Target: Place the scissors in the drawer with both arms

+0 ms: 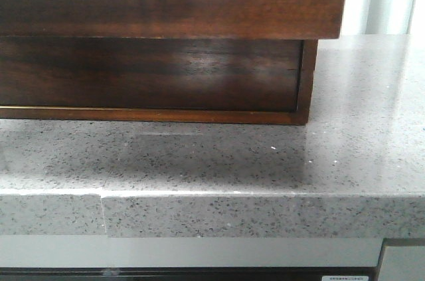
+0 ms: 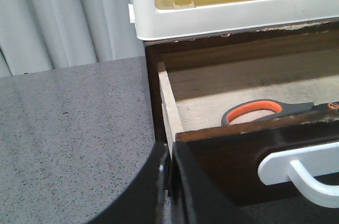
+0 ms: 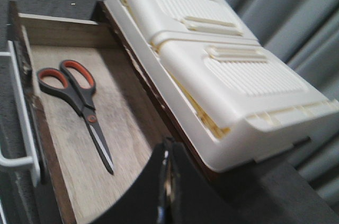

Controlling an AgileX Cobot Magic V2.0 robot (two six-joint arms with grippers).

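The scissors (image 3: 79,99), grey-handled with orange-lined loops, lie flat on the floor of the open drawer (image 3: 58,29); one loop shows in the left wrist view (image 2: 253,112). The drawer front (image 1: 199,8) is dark glossy wood with a white handle (image 2: 302,170) and stands pulled out over the counter. My left gripper (image 2: 170,181) is shut and empty, right by the drawer front's left corner (image 2: 177,138). My right gripper (image 3: 167,181) is shut and empty, above the drawer's right end, apart from the scissors. Neither gripper shows in the front view.
A white plastic box (image 3: 212,60) sits on top of the wooden cabinet, over the drawer; it also shows in the left wrist view (image 2: 212,20). A second dark drawer front (image 1: 153,72) lies below. The grey speckled counter (image 1: 265,161) spreads around; grey curtains (image 2: 63,17) hang behind.
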